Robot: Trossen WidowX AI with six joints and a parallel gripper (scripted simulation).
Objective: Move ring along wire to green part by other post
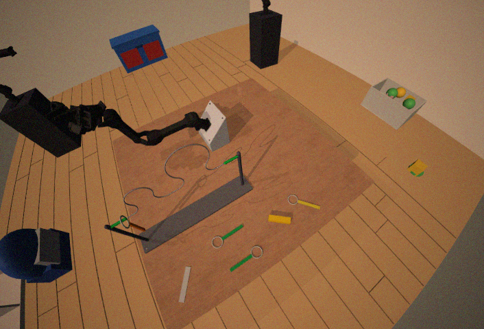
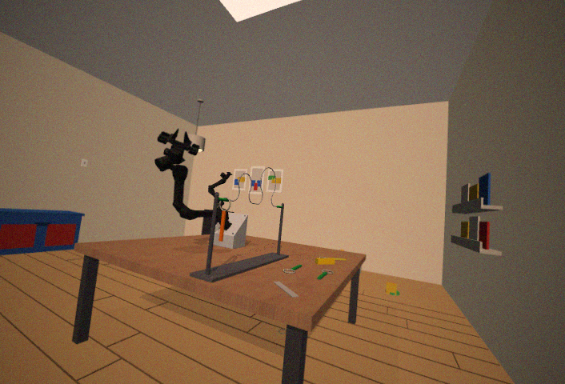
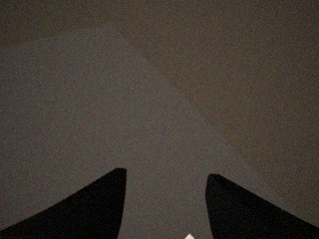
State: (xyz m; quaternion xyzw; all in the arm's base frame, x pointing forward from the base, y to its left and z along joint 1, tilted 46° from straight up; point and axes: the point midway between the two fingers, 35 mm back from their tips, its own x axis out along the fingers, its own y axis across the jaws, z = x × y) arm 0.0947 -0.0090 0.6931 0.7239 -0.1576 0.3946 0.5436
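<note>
The ring (image 1: 129, 224) hangs around the green wire part (image 1: 115, 224) (image 2: 222, 199) beside one post (image 1: 128, 232) (image 2: 211, 235). Its orange handle (image 1: 137, 226) (image 2: 222, 226) hangs down. The thin grey wire (image 1: 165, 162) curves in loops to the other green part (image 1: 231, 160) (image 2: 279, 206) at the other post (image 1: 240, 168) (image 2: 280, 230); no ring hangs there. My gripper (image 2: 181, 132) (image 3: 166, 172) is partly open and empty, its fingers pointing upward. It is high and well away from the ring and handle. The wrist view shows only ceiling and wall beyond the fingers.
My arm rises from the white wedge base (image 1: 219, 136) (image 2: 238, 240) behind the wire. The dark base plate (image 1: 199, 209) (image 2: 246, 266) joins the posts. Two green-handled rings, a yellow-handled ring, a yellow block (image 1: 279, 219) and a grey bar (image 1: 184, 284) lie on the table's other side.
</note>
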